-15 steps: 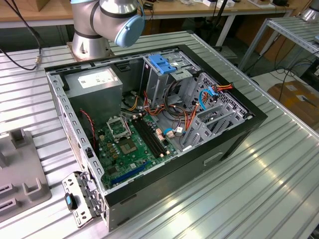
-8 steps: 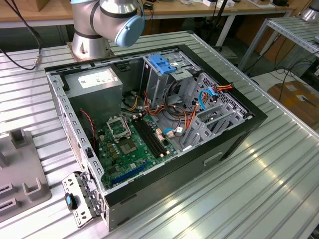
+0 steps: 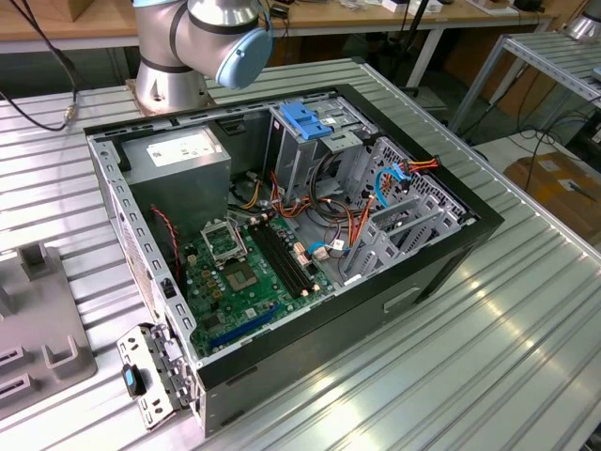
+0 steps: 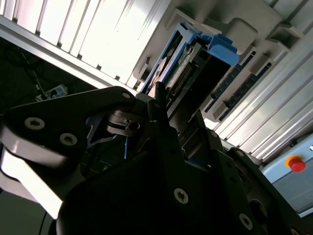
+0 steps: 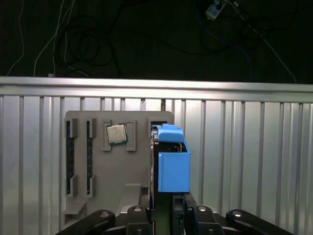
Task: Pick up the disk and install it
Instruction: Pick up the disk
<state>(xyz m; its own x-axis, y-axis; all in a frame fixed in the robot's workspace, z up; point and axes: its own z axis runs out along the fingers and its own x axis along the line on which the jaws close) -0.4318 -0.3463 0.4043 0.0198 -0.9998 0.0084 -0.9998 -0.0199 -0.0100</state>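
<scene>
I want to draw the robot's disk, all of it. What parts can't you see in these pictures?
- The disk, its label: in the first wrist view it is held edge-on in the gripper, so its flat sides face away.
- Its lower part: in the second wrist view the dark body of the gripper covers it.
- The arm: the exterior view's top edge cuts it off.

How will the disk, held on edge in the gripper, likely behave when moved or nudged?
Probably stiff: the disk looks like a metal body in a blue plastic frame. Likely heavy for its size, being mostly metal. Held in the gripper, it likely won't tip over if nudged sideways.
</scene>
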